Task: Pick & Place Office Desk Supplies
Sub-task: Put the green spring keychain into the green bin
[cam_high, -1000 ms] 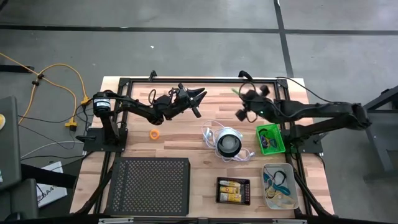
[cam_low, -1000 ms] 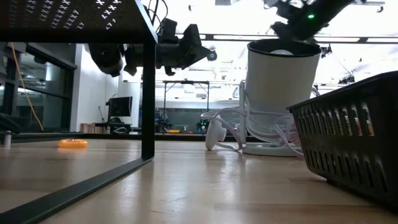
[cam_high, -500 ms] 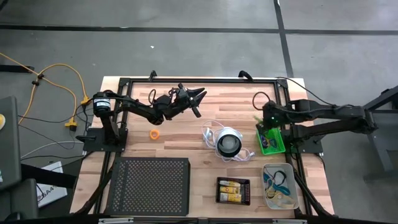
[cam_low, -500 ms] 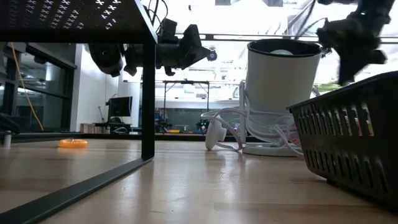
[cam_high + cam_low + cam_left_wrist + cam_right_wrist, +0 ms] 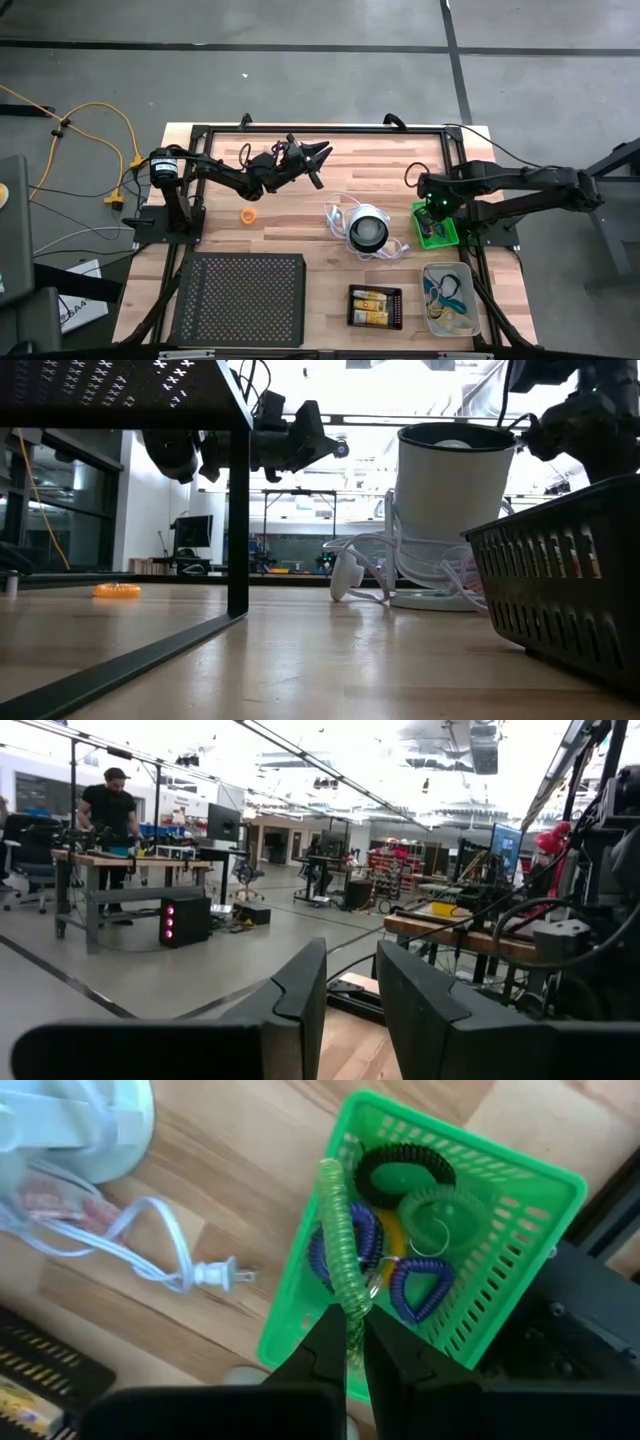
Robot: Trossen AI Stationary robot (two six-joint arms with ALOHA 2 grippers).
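The right end effector [image 5: 352, 1342], having swung from the table's twelve o'clock edge, is now hanging over the green tray [image 5: 520, 1210] at three o'clock, pinching a green coil loop [image 5: 338, 1230]; release looks imminent.

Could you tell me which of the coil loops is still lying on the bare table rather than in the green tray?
The orange loop, alone on the wood near the left arm; the others lie in the green tray or hang from the right gripper.

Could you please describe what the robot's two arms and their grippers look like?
Both arms are dark, slim and jointed, with black cables looping along them. The left gripper has two black, wedge-shaped fingers. The right gripper has the same dark tapered fingers, and a small green light glows near its wrist.
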